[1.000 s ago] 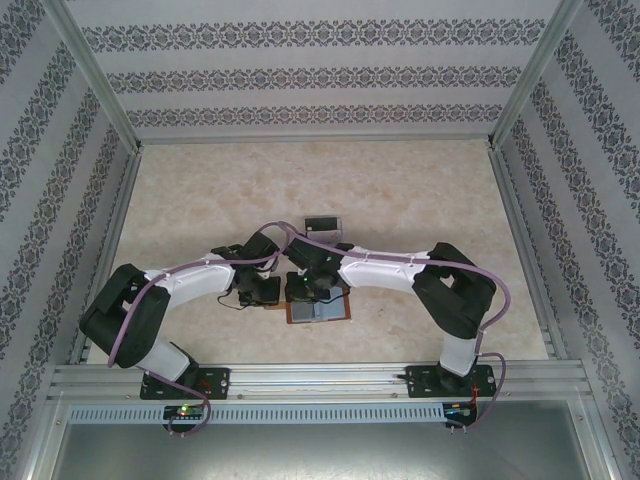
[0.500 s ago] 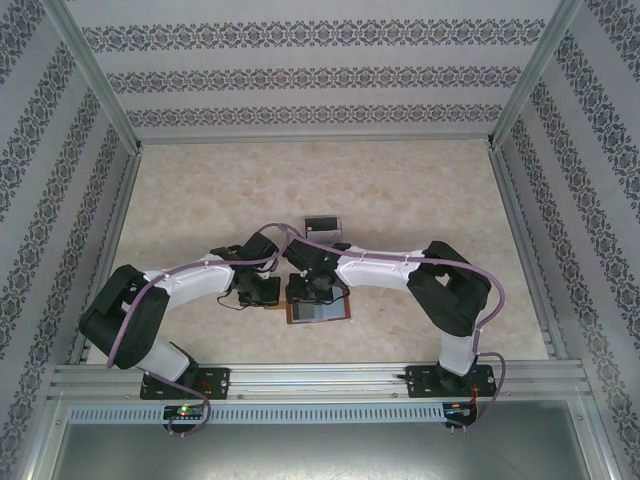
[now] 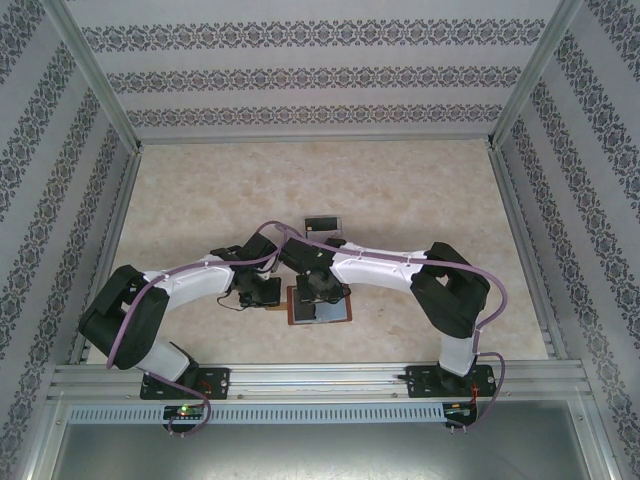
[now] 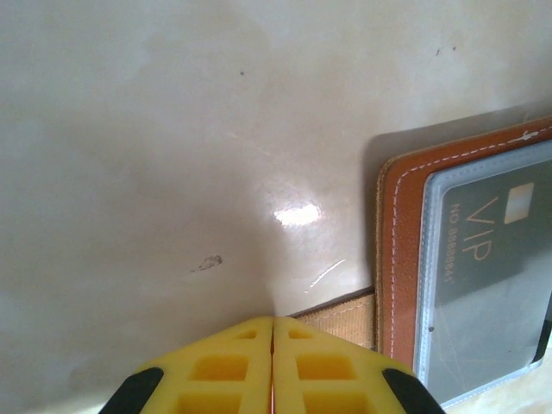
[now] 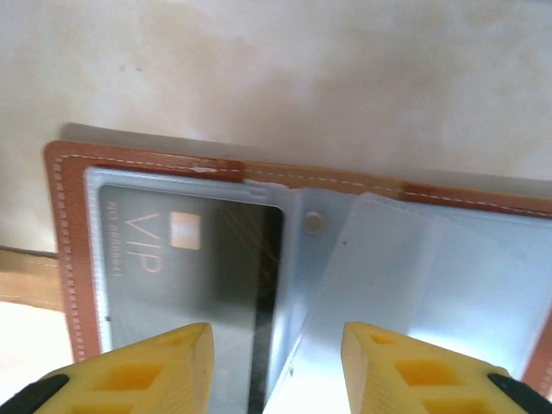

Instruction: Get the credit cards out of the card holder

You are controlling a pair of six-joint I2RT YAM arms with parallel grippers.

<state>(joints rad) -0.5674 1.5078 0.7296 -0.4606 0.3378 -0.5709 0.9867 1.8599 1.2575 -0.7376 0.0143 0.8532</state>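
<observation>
Near front-centre of table (image 4: 155, 129), card holder (image 3: 322, 317) lies open & flat, inner side up, betw the 2 arms. R wrist view: right gripper (image 5: 272, 366) hangs just above it, jaws partly apart, nothing betw them, holding nothing. L wrist view: left gripper (image 4: 272, 371) fully closed, tips at strap tab (image 4: 341, 317) on holder's edge. Can't tell if it pinches the tab or just presses it; prob. anchoring the holder.

Dark VIP card (image 5: 185, 259) sits inside clear-window pocket on the strap-tab half, fully in. Clear sleeve (image 5: 414, 285) on other half is tilted up a bit and looks empty; no pale cards made out. Small box (image 3: 323, 222) sits farther back, apart from holder, dark on top, too small to tell more.

Handling, my guess:
- Card: light, thin, stiff, smooth plastic, so slippery but not fragile.
- Sleeve plastic: soft, floppy, likely to cling & lift w/ card.
- Holder: light, will drag unless pinned.

Best hold, my guess: card's edge at pocket mouth (seems to face the spine). Pinch across the flat faces, slide out along pocket plane, not straight up. Card sits flush, so little to bite; may need a fingertip under sleeve lip first. Risks: grabbing sleeve + card together, holder sliding.
</observation>
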